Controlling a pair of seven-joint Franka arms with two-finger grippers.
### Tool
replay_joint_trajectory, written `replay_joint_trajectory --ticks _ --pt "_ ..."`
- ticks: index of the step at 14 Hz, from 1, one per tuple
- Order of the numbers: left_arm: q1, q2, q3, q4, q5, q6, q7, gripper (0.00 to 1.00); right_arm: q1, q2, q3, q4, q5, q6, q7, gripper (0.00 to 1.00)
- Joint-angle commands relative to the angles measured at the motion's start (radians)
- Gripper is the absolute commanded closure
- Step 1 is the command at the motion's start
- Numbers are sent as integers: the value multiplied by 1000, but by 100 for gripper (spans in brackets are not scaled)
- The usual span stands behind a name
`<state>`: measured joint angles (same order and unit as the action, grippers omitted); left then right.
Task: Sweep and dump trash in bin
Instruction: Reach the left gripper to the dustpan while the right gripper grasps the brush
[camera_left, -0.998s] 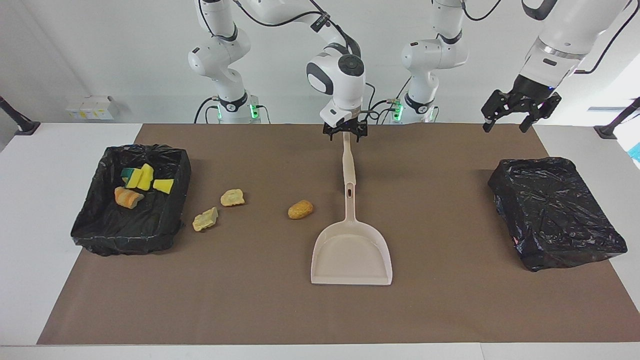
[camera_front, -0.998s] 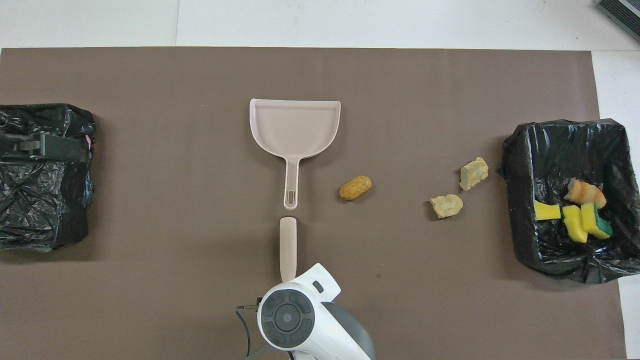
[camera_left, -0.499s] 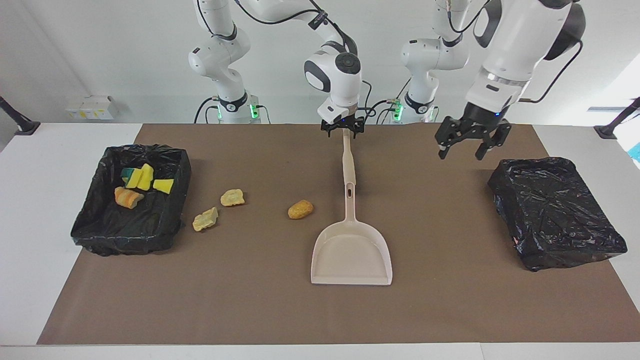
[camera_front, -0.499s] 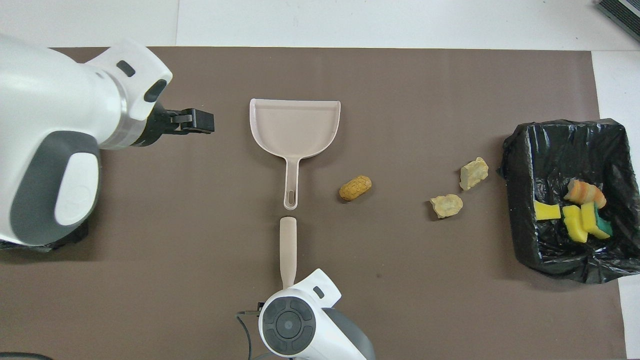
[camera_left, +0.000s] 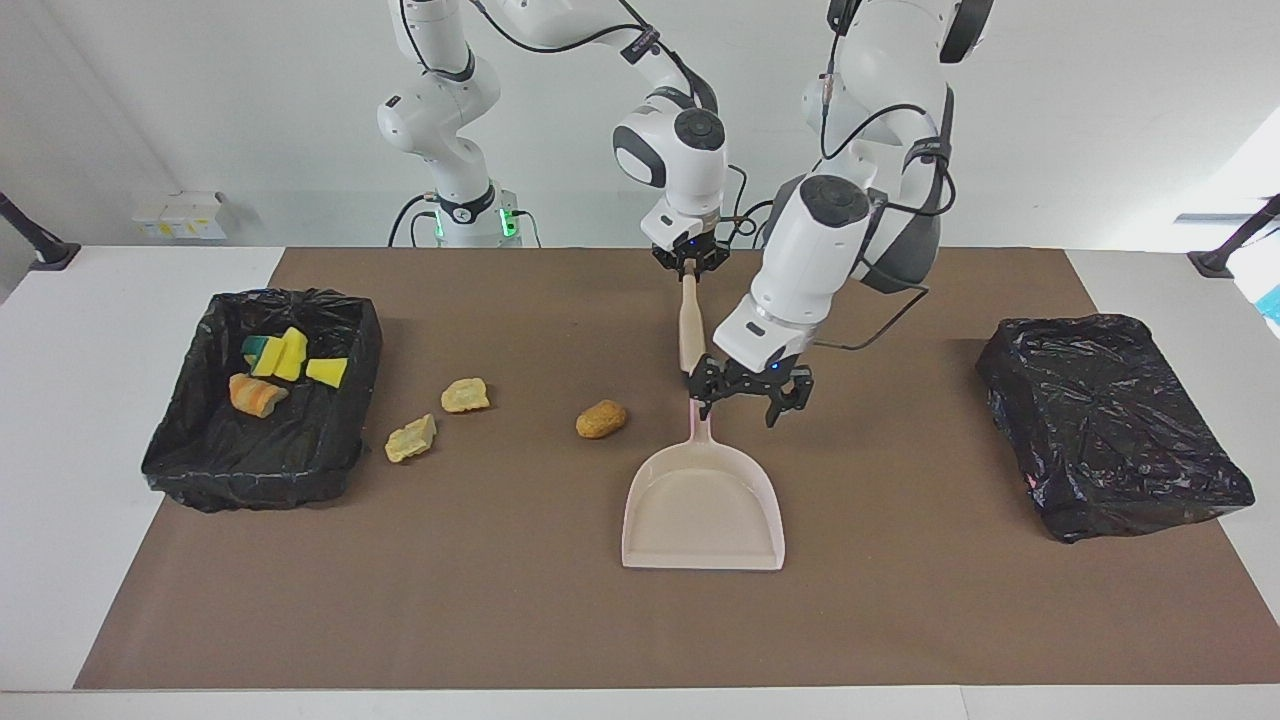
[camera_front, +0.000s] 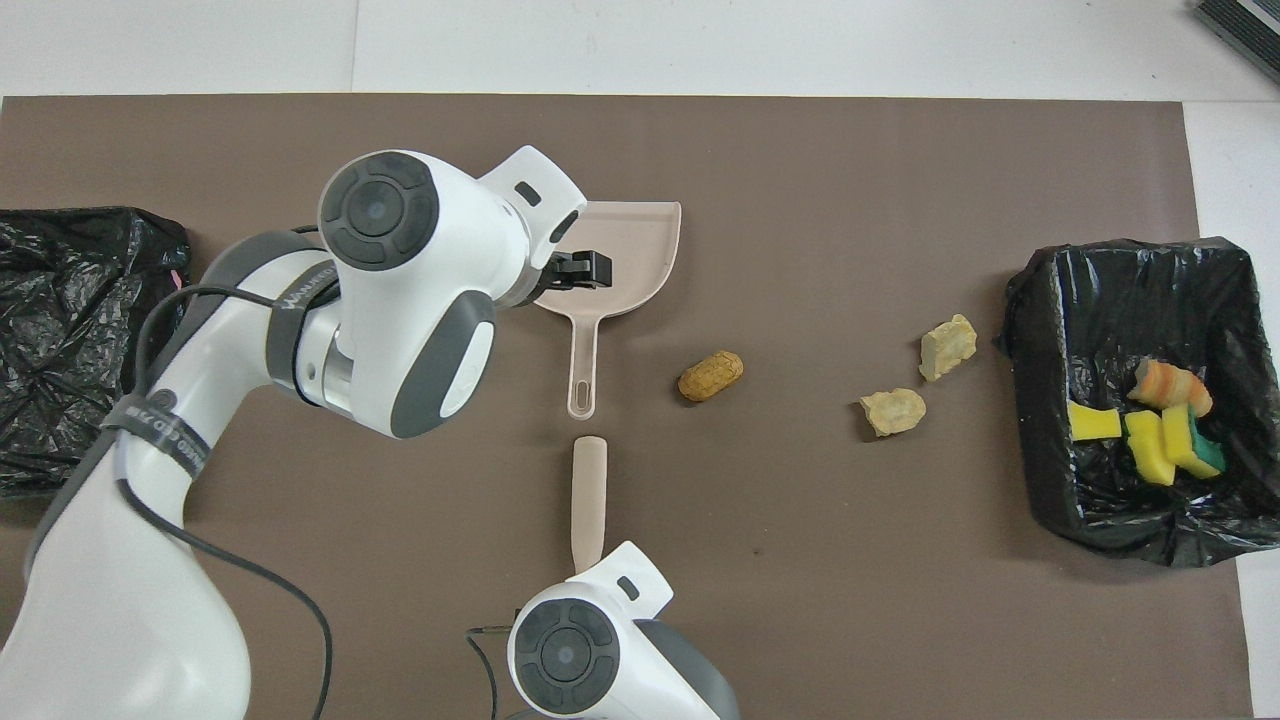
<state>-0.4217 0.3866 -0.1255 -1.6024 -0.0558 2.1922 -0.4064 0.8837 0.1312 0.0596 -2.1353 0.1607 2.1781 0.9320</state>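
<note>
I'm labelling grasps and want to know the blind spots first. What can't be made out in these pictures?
- Overhead view: the right arm's wrist hides the right gripper and the gripped end of the beige handle.
- Overhead view: the left arm covers part of the dustpan.
- Facing view: the left gripper overlaps the dustpan's handle, so contact cannot be told.
- Overhead view: the black bag-wrapped box is cut off by the picture's edge.

The left arm (camera_front: 300, 400) reaches over the beige dustpan (camera_front: 640, 250), hiding part of its pan. Nearer the robots, a beige brush handle (camera_front: 589, 490) runs under the right arm's wrist (camera_front: 570, 650). Three loose scraps (camera_front: 710, 375) lie between the dustpan and the lined bin (camera_front: 1040, 300), which holds more scraps.
</note>
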Motion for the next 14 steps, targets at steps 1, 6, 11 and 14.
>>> replay_joint_trajectory --ticks 1,6,11,14 --pt "-54 9 17 -5 -1 -15 -14 0 -14 -40 -9 32 20 -125 -19 100" --pt "-89 3 17 -108 -3 -45 -23 0 -129 -195 -9 -12 10 -342 -15 100" --pt "-91 5 17 -122 -3 -52 -23 0 -221 -226 -12 -12 -136 -547 -13 100" --pt "-97 8 18 -132 -3 -54 -28 13 -322 -226 -11 -32 -236 -584 -56 100"
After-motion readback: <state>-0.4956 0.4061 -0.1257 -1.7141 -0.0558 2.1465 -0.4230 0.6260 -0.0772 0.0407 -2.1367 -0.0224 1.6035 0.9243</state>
